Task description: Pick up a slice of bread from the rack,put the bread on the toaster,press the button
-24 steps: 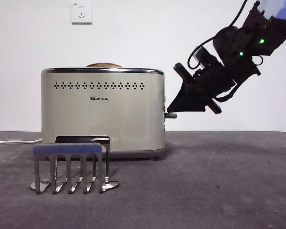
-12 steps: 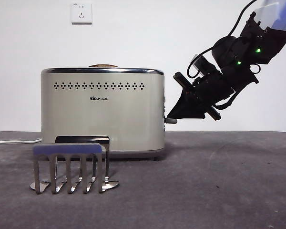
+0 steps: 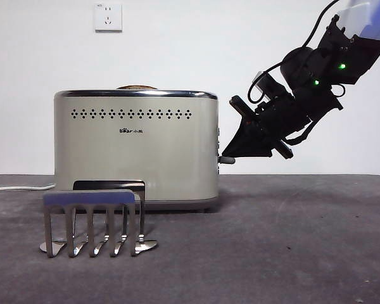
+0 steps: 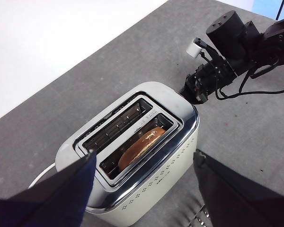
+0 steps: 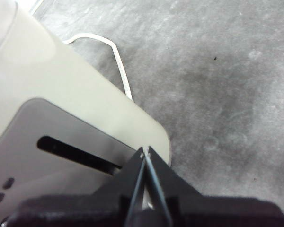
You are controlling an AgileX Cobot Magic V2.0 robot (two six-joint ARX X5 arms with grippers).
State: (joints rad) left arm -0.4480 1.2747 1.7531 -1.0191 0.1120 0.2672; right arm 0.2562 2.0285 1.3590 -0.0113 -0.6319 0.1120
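Bread slice, wholemeal tan with dark brown crust (image 4: 142,144), sits low in one slot of boxy cream-beige toaster with chrome top rim (image 3: 136,152); shows from the front only as a thin brown sliver above the rim. Stands upright in the slot, as needed for toasting. Leaves the small shiny steel toast rack (image 3: 92,197) bare on the grey counter (image 3: 291,240) in front of the toaster.

Right gripper (image 5: 146,151) slants down toward the toaster's narrow end, black jaws pressed together into one blunt point, holding nothing. Rests its tip on or just above the small dark grey lever knob (image 3: 227,160), probably so a narrow tip can bear on so small a target.

Left gripper (image 4: 144,155) hangs above the toaster, jaws spread wide and empty, apparently out of the way.

Compared with a second ago: knob lower on its track, bread dome sunk nearly out of sight, right gripper lower too. Compared with half a second ago: almost no difference, so press probably at or near its end.
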